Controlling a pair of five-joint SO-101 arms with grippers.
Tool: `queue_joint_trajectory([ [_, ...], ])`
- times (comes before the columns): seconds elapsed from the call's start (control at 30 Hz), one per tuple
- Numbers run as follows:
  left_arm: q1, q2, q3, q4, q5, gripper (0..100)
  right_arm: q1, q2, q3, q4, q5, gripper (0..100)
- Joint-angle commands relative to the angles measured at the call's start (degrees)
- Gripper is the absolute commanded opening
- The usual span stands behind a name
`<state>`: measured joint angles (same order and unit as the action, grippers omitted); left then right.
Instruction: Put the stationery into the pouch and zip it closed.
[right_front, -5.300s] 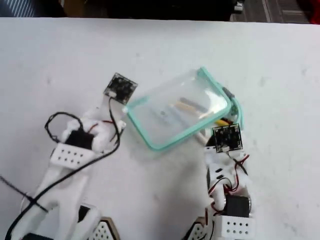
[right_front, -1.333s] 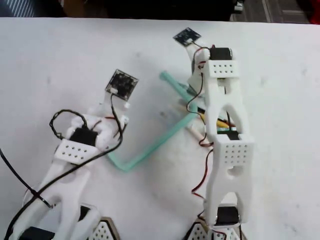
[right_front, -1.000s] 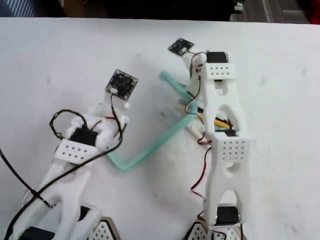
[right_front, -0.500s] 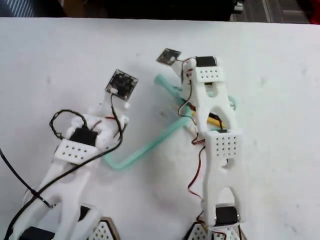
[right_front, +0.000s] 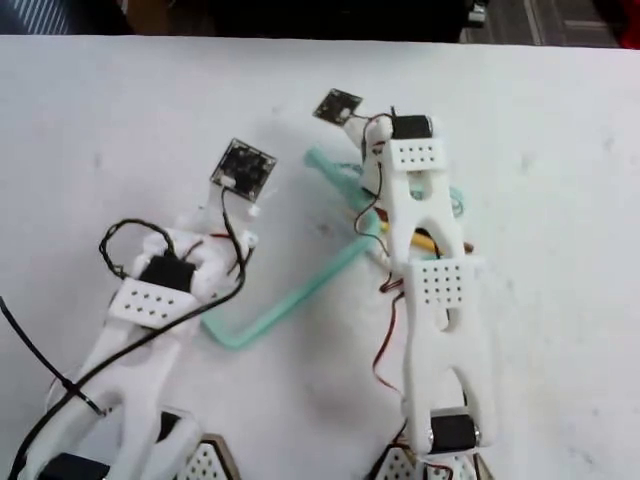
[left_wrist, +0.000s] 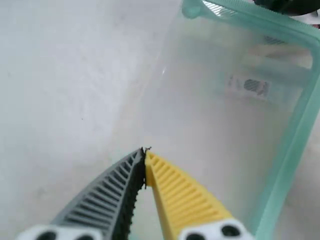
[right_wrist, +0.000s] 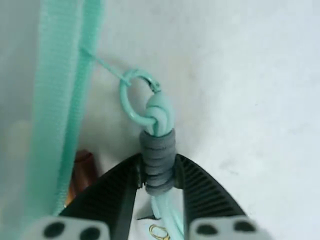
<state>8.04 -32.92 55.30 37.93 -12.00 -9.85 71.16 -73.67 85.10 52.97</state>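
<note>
The right claw was clamped shut on the grey sleeve of the zip pull, black jaws pressing it from both sides. Past the sleeve, the pull's mint cord was knotted to a ring, which was joined by a thin link to the zip tape just beside it. A brown, rounded end, possibly a pencil, lay against the tape close to the claw.

From above, the right arm stretched far across the table and covered the right end of the pouch. The pouch sat mid-table between the two arms. Its mint border ran from near left, by the left arm, toward the far right, and bent under the right arm. A yellow pencil showed between that arm's white struts.

The left claw had its grey and yellow fingers closed tip to tip at the pouch's clear wall. It appeared to pinch the plastic there, though the grip itself was hard to make out. Beyond the tips, pale stationery and a barcode label showed through the clear wall, inside the mint border.
</note>
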Motion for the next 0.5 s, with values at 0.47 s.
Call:
queue_joint_trajectory([
  [0.47, 0.2, -0.3, -0.8, -1.2, 0.5, 2, 1.8, -13.3, -19.3, 13.6, -11.5, 1.6],
])
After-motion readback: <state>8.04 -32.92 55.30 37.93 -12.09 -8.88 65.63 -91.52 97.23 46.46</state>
